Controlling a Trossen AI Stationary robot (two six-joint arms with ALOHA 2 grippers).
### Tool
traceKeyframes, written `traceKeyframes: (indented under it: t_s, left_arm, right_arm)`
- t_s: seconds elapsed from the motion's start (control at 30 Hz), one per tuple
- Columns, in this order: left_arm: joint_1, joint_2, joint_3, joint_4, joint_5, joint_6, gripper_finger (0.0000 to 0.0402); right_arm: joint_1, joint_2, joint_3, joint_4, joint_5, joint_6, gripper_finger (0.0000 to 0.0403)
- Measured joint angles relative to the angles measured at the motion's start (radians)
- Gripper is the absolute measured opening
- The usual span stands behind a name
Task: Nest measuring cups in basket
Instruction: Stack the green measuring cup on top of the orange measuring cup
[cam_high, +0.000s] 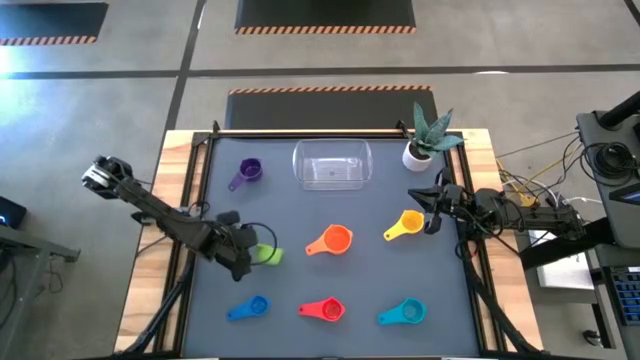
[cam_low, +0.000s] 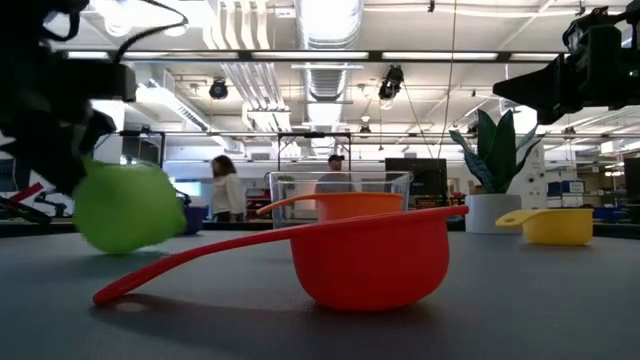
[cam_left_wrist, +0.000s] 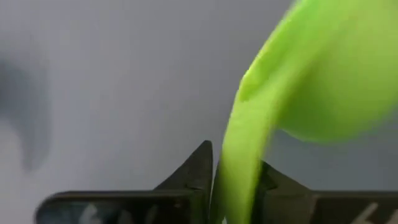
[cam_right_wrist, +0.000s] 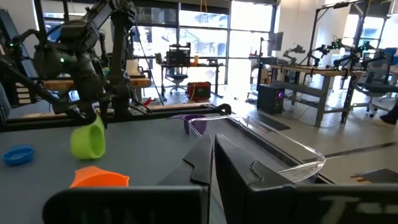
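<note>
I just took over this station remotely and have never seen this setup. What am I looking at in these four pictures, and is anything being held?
Two dark robot arms work at a grey table. One picture looks straight down, one looks level across the tabletop, and two come from cameras on the wrists. The left gripper is shut on the handle of the green cup and holds it off the table. The right gripper waits shut beside the yellow cup, holding nothing. The purple, orange, blue, red and teal cups lie loose on the table. The clear basket is empty, with a potted plant beside it.
</note>
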Motion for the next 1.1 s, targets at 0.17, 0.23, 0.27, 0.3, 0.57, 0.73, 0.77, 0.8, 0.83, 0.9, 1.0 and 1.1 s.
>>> traceKeyframes:
  t_s: [0.17, 0.23, 0.27, 0.3, 0.57, 0.73, 0.77, 0.8, 0.83, 0.9, 1.0, 1.1]
  left_arm:
    - [0.009, -0.004, 0.061, -0.007, -0.029, 0.060, 0.0000]
    - [0.008, -0.004, 0.080, -0.015, -0.050, 0.075, 0.0000]
    - [0.008, -0.004, 0.090, -0.022, -0.071, 0.078, 0.0000]
    - [0.008, -0.004, 0.101, -0.029, -0.093, 0.082, 0.0000]
    - [0.009, 0.001, 0.168, 0.016, -0.332, 0.248, 0.0000]
    - [0.021, 0.062, 0.224, 0.098, -0.448, 0.414, 0.0000]
    - [0.024, 0.080, 0.232, 0.101, -0.479, 0.434, 0.0000]
    - [0.027, 0.100, 0.238, 0.107, -0.514, 0.455, 0.0000]
    - [0.031, 0.120, 0.242, 0.119, -0.542, 0.479, 0.0000]
    - [0.041, 0.164, 0.245, 0.169, -0.580, 0.538, 0.0000]
    - [0.062, 0.235, 0.245, 0.308, -0.587, 0.641, 0.0000]
    - [0.077, 0.307, 0.245, 0.455, -0.591, 0.748, 0.0000]
  right_arm:
    - [0.000, 0.000, 0.000, 0.000, 0.000, 0.000, 0.0009]
    - [0.000, 0.000, 0.000, 0.000, 0.000, 0.000, 0.0009]
    - [0.000, 0.000, 0.000, 0.000, 0.000, 0.000, 0.0009]
    - [0.000, 0.000, 0.000, 0.000, 0.000, 0.000, 0.0009]
    - [0.000, 0.000, 0.000, 0.000, 0.000, 0.000, 0.0009]
    - [0.000, 0.000, 0.000, 0.000, 0.000, 0.000, 0.0009]
    - [0.000, 0.000, 0.000, 0.000, 0.000, 0.000, 0.0009]
    - [0.000, 0.000, 0.000, 0.000, 0.000, 0.000, 0.0009]
    - [0.000, 0.000, 0.000, 0.000, 0.000, 0.000, 0.0009]
    - [0.000, 0.000, 0.000, 0.000, 0.000, 0.000, 0.0009]
    - [0.000, 0.000, 0.000, 0.000, 0.000, 0.000, 0.0009]
    - [0.000, 0.000, 0.000, 0.000, 0.000, 0.000, 0.0009]
